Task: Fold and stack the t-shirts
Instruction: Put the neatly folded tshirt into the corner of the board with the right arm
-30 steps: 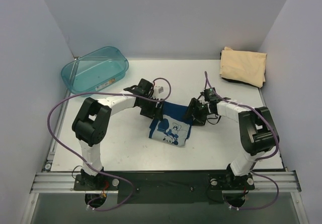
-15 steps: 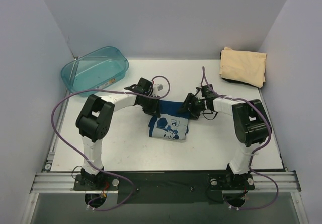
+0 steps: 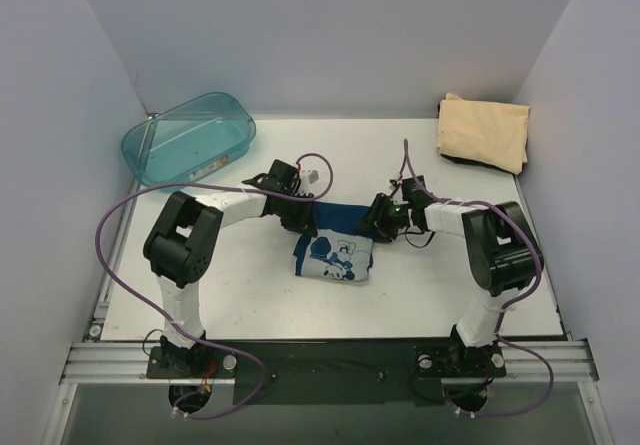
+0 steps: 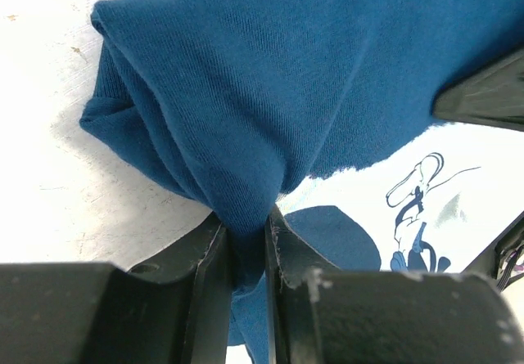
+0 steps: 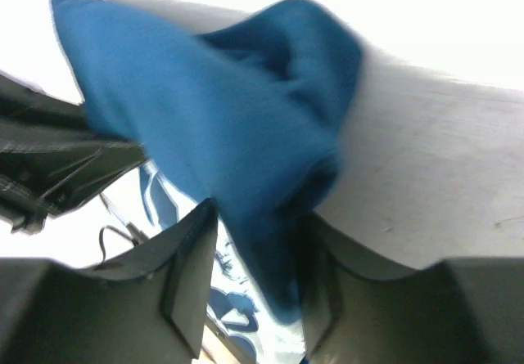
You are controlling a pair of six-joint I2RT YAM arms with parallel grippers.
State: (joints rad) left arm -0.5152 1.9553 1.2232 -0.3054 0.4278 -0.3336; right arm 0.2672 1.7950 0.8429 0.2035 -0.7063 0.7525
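Tub (image 3: pixel 170 170) contents unclear; left end effector (image 4: pixel 244 249), right end effector (image 5: pixel 254 274) clamped on navy shirt (image 3: pixel 335 257).

Bunched navy t-shirt (image 3: pixel 338 255) mid-table; folded tan t-shirt (image 3: pixel 484 133)

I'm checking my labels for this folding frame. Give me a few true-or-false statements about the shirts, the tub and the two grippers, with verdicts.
1. The left gripper is shut on the blue shirt. True.
2. The tan shirt lies inside the teal tub. False: it lies folded at the far right corner of the table, and the tub is at the far left.
3. The right gripper hangs open, clear of any cloth. False: the blue shirt's cloth is pinched between its fingers.
4. The blue shirt's white print faces up. True.
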